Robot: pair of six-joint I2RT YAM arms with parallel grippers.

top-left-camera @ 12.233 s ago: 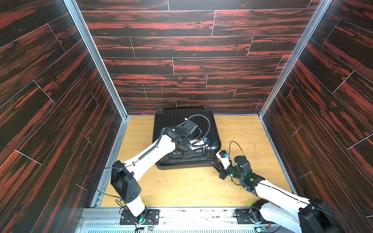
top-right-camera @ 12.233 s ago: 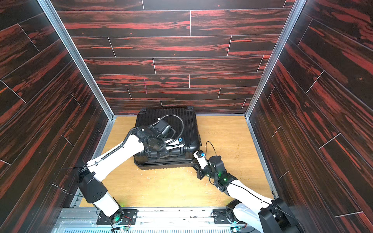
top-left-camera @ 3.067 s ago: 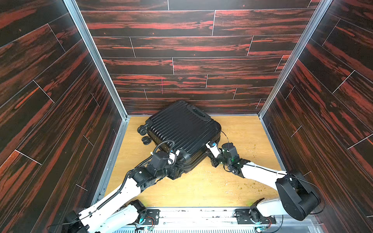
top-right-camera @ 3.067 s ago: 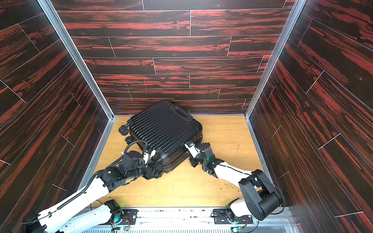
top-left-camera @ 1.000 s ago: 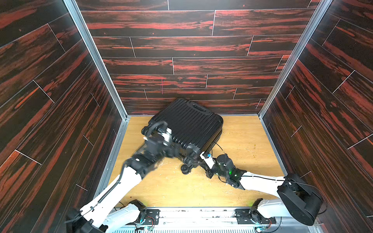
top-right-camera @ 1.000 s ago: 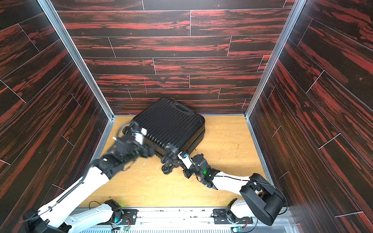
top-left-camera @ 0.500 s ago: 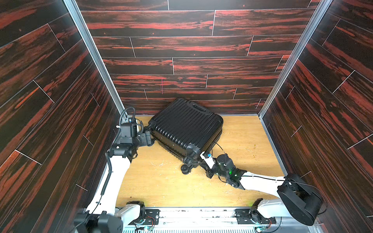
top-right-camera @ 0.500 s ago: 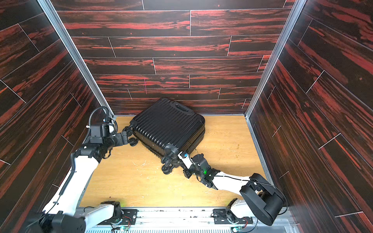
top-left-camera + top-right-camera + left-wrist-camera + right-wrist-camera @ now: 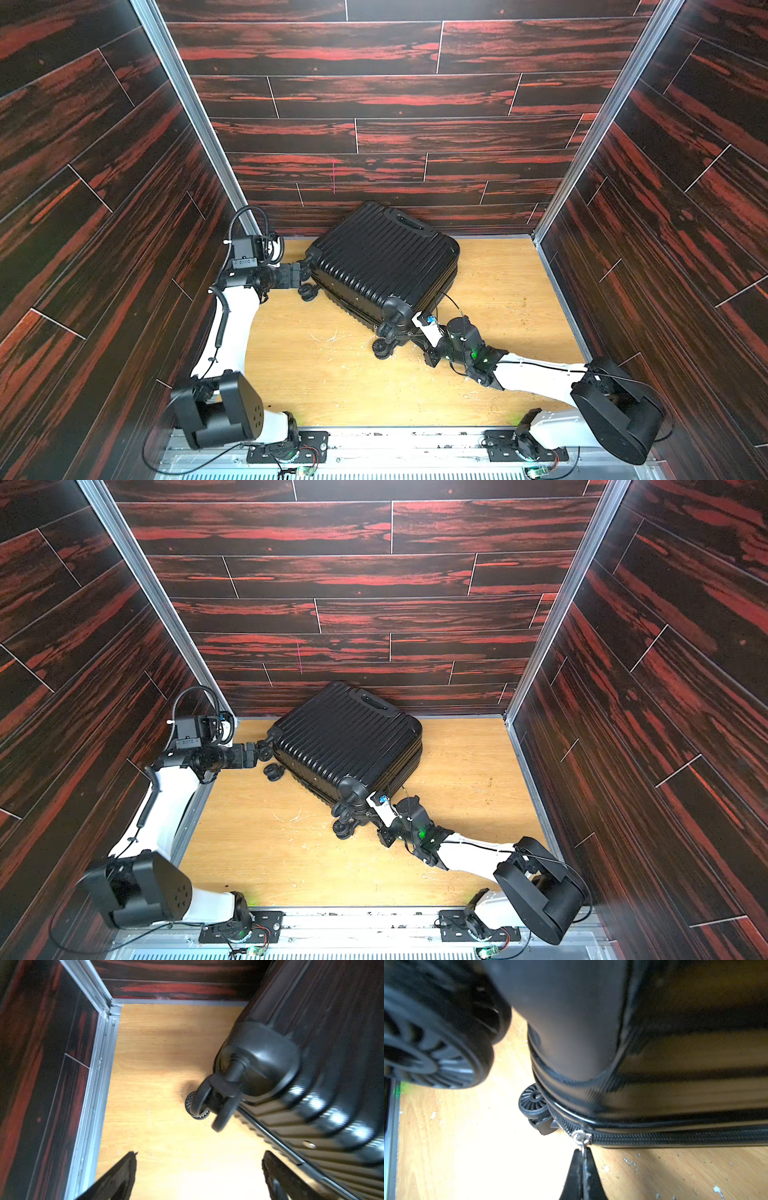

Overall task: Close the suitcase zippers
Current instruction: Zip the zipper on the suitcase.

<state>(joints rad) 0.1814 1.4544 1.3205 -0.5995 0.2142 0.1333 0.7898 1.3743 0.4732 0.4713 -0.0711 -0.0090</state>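
My right gripper (image 9: 583, 1154) pinches the zipper pull (image 9: 581, 1138) at the suitcase's (image 9: 382, 262) 5 o'clock corner; my left gripper (image 9: 197, 1169), spread wide, holds nothing at 9 o'clock.

The suitcase (image 9: 382, 257) had a ribbed shell of glossy black hard plastic, catching pale highlights. Its zip track (image 9: 675, 1137) looked matt black and finely toothed, and the pull tab (image 9: 580, 1137) was bright silvery metal. The wheel (image 9: 381, 348) at the shell's 6 o'clock corner was dull black plastic. The worktop (image 9: 324, 374) was pale smooth wood, scuffed white. The walls (image 9: 374, 95) were dark, red-grained planks, and the corner post (image 9: 199, 124) was brushed metal.
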